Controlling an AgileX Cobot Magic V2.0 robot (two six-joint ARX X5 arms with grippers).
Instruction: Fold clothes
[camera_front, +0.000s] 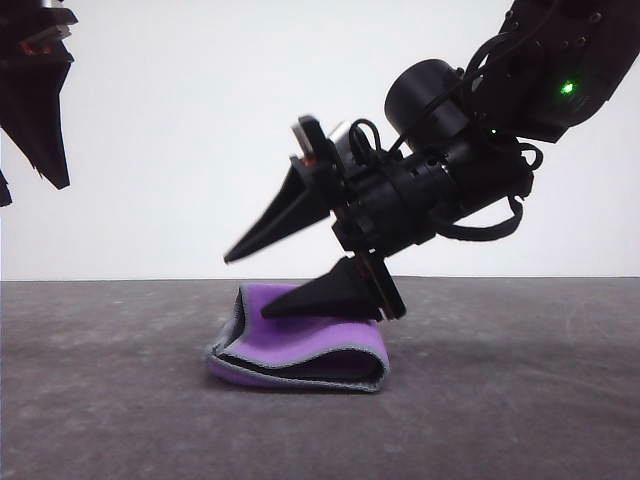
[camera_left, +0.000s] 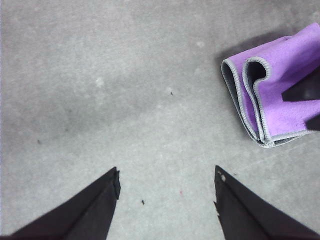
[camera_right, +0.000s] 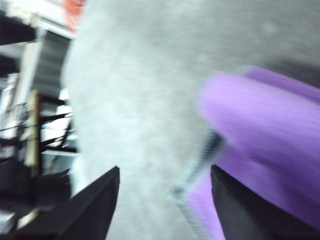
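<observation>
Purple cloth lies folded over on grey table, purple face out, dark grey inside, stitched grey edge showing. R gripper spread wide w/ nothing held; lower finger rests on top of cloth, upper one up in air. L gripper spread wide, holding nothing, raised well left of cloth.

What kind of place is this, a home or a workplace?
Probably a robot test bench in a lab, not a home: a bare grey table, a plain white backdrop, one folded purple cloth, and blurred shelving off to the side in the right wrist view.
</observation>
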